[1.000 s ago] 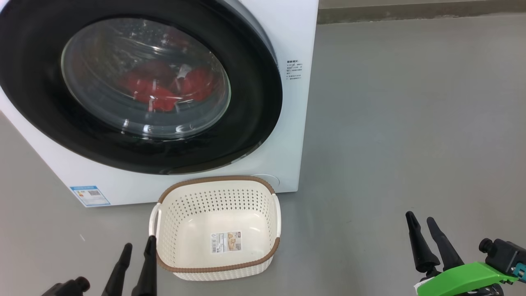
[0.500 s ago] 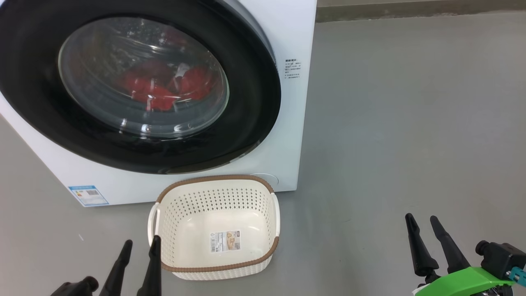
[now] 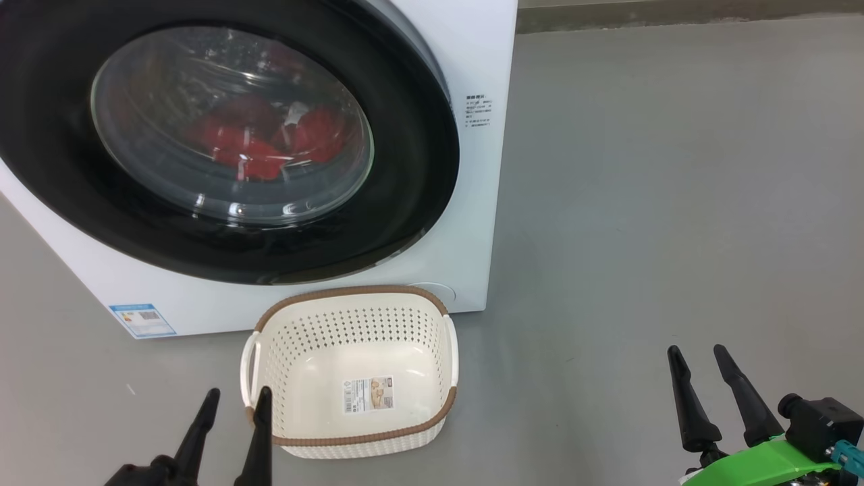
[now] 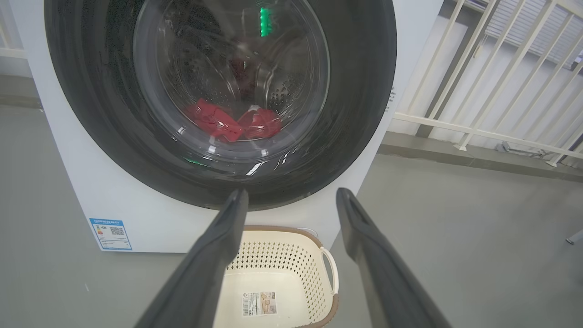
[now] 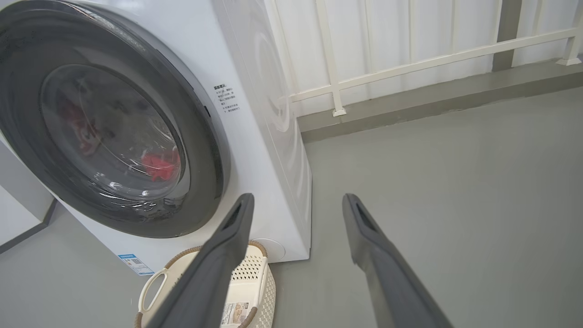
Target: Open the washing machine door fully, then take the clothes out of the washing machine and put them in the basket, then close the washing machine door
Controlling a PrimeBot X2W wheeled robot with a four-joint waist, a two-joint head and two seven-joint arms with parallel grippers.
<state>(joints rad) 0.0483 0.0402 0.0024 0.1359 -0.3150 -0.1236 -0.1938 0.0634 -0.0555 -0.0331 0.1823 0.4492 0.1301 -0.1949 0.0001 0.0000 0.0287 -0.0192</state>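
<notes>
The white washing machine [image 3: 472, 223] stands on the floor with its black-rimmed round door [image 3: 405, 169] closed. Red clothes [image 3: 260, 145] lie in the drum behind the glass, also seen as clothes [image 4: 232, 123] in the left wrist view. The cream basket [image 3: 351, 304] with a brown rim sits empty just in front of the machine. My left gripper [image 3: 233, 398] is open at the basket's near-left corner, holding nothing. My right gripper [image 3: 698, 358] is open over bare floor, well to the right of the basket.
Grey floor [image 3: 675, 202] stretches to the right of the machine. A white railing [image 5: 410, 64] and a low kerb run behind it. A blue label [image 3: 142, 319] is on the machine's lower left front.
My left gripper has shifted slightly right, toward the basket's rim. The right gripper has edged right. The head view has drifted a little.
</notes>
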